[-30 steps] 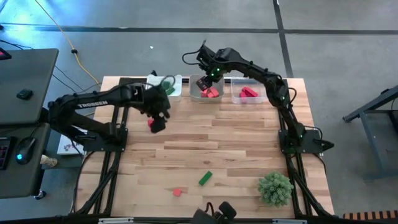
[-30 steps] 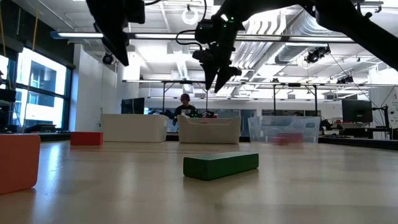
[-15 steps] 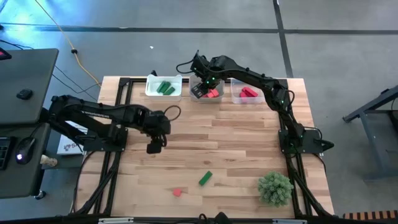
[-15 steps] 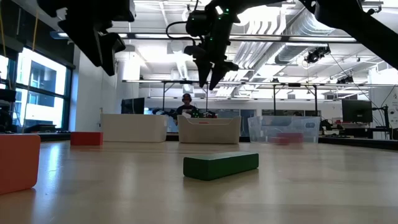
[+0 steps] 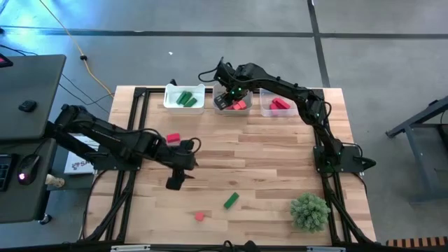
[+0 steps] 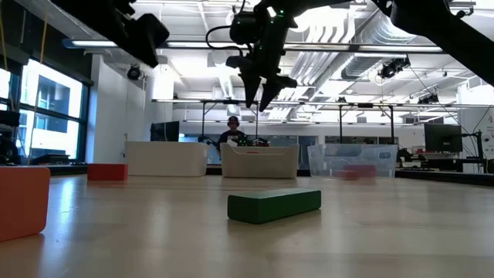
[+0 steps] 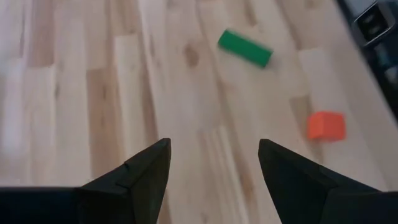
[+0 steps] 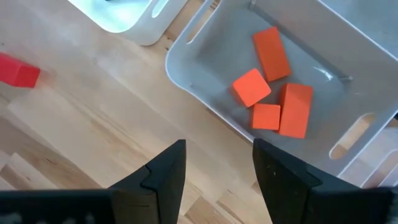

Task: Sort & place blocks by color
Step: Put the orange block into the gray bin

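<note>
Three blocks lie flat on the table: a green bar [image 5: 231, 201] [image 7: 245, 48] [image 6: 274, 205], a salmon-pink cube [image 5: 199, 216] [image 7: 326, 126] [image 6: 21, 202] and a red block [image 5: 173, 138] [image 8: 18, 71] [image 6: 106, 171]. My left gripper [image 5: 175, 183] [image 7: 214, 168] is open above the bare table between the red block and the green bar, touching nothing. My right gripper [image 5: 222, 101] [image 8: 217, 165] [image 6: 258, 85] hangs open above the near left corner of the middle tray [image 5: 218, 106], where several salmon-pink blocks [image 8: 273, 102] lie.
Three trays stand along the far edge: the left one [image 5: 170, 102] with green blocks, the middle one [image 8: 186, 74], the right one [image 5: 266, 110] with red blocks. A bushy green plant ball [image 5: 309, 211] sits at the near right corner. A person shows in the room behind [image 6: 230, 131].
My left gripper has swung from near the left tray, over the red block, toward the table's near edge, uncovering that block, which has stayed put. My right gripper shifted slightly toward the table's left over the middle tray, then held still.
</note>
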